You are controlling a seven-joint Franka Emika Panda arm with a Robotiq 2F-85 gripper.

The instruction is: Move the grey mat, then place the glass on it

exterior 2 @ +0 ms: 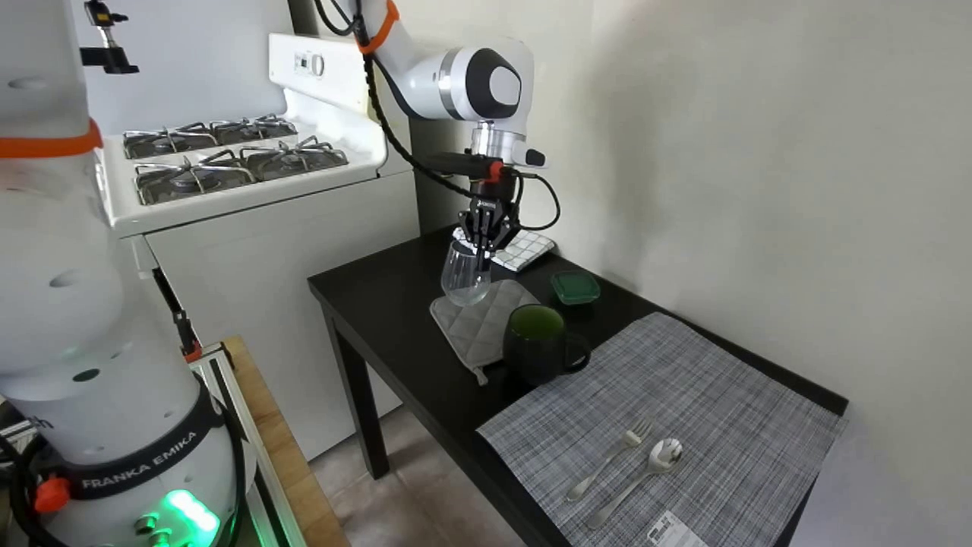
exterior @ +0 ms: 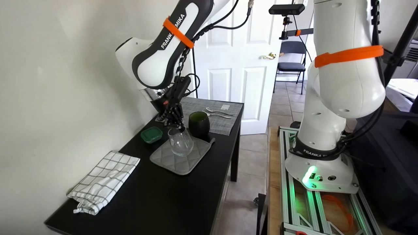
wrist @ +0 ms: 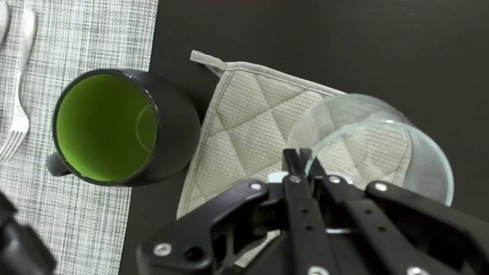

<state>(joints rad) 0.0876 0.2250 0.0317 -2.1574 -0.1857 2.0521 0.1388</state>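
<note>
1. The grey mat (exterior: 181,165) lies between the wall-side and robot-side edges of the surface (exterior: 163,199), probably to cushion the glass (exterior: 182,144)
2. The end effector (wrist: 300,152) is clamped on the glass's rim, likely leaving its underside free to settle
3. The glass is over the grey mat; contact is hard to judge

There is one glass (exterior: 182,143), one pot holder (exterior 2: 478,334), one mug (exterior 2: 533,353), one tub (exterior 2: 575,287), one fork (exterior 2: 626,444) and one spoon (exterior 2: 662,457). I count one placemat (exterior 2: 721,395), one towel (exterior: 106,178), one table (exterior: 156,202), one door (exterior: 236,58), one chair (exterior: 291,67) and one robot arm (exterior: 349,85), plus one stove (exterior 2: 281,251) (four burners (exterior 2: 292,158) on it).
</note>
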